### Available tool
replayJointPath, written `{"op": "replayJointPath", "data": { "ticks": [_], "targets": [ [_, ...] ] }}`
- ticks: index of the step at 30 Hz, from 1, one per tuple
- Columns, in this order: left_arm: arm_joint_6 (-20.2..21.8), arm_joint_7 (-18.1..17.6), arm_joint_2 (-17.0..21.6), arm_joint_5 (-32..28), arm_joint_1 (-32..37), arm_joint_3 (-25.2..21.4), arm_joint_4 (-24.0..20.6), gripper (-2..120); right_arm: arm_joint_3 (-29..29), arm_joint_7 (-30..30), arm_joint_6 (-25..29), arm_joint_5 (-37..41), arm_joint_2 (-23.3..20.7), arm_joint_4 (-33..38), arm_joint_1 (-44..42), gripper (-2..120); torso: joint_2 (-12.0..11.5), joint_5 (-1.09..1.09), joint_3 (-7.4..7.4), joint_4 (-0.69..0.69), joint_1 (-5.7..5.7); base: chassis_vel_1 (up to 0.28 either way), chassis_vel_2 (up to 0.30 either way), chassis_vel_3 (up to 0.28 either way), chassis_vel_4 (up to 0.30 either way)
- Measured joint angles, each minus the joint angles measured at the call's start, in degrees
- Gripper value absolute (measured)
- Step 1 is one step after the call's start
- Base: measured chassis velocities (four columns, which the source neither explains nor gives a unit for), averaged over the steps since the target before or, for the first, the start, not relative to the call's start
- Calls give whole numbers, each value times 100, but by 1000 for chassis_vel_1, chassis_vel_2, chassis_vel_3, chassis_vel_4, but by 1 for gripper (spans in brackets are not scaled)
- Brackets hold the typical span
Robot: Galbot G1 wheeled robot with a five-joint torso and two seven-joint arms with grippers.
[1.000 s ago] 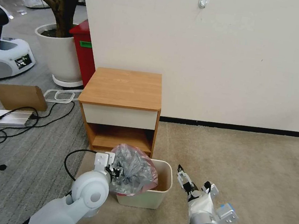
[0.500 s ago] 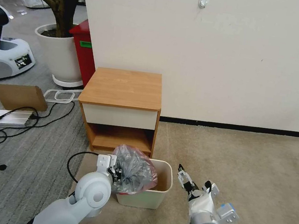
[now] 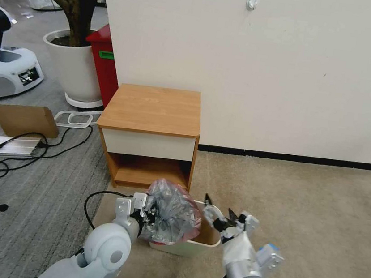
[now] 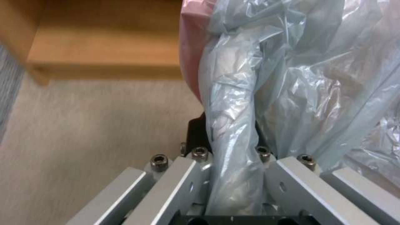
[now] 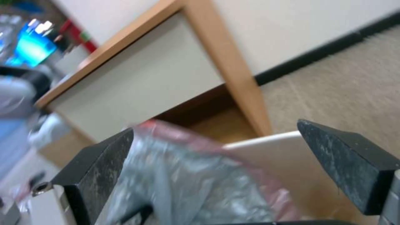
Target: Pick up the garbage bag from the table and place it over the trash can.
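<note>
Left gripper (image 3: 148, 211): we see it clamped on a fold of the bag (image 3: 172, 212) (clearest from its wrist).
Bag: bunched over the can (image 3: 209, 236), before the table (image 3: 153, 108).
Right gripper (image 3: 218, 207): fingers spread wide above the can's rim, beside the bag.

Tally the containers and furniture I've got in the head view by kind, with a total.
Trash can, cream: 1
Tall red bin: 1
White plant pot: 1
Garbage bag, held by the left end effector: 1
Table: 1
Total: 5
</note>
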Motion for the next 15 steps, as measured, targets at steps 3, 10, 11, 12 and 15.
{"op": "replayJointPath", "data": {
  "ticks": [3, 10, 11, 12, 15],
  "targets": [
    [-222, 259, 11, 211, 63, -14, -21, 3, -69, -116, -225, -113, -77, -1, 104, 100, 0, 0, 0, 0, 0, 0, 0, 0, 0],
    [-569, 707, 60, 562, 201, -52, -118, 3, -94, 0, -934, 163, -281, -11, 504, 100, 0, 0, 0, 0, 0, 0, 0, 0, 0],
    [-601, 771, 77, 612, 219, -65, -122, 3, -94, 70, -1054, 247, -316, -15, 572, 100, 0, 0, 0, 0, 0, 0, 0, 0, 0],
    [-601, 771, 77, 612, 219, -65, -122, 3, -94, 70, -1054, 247, -316, -15, 572, 100, 0, 0, 0, 0, 0, 0, 0, 0, 0],
    [-740, 946, 121, 741, 247, -85, -150, 3, -83, 317, -1436, 440, -418, -37, 760, 100, 0, 0, 0, 0, 0, 0, 0, 0, 0]
  ]
}}
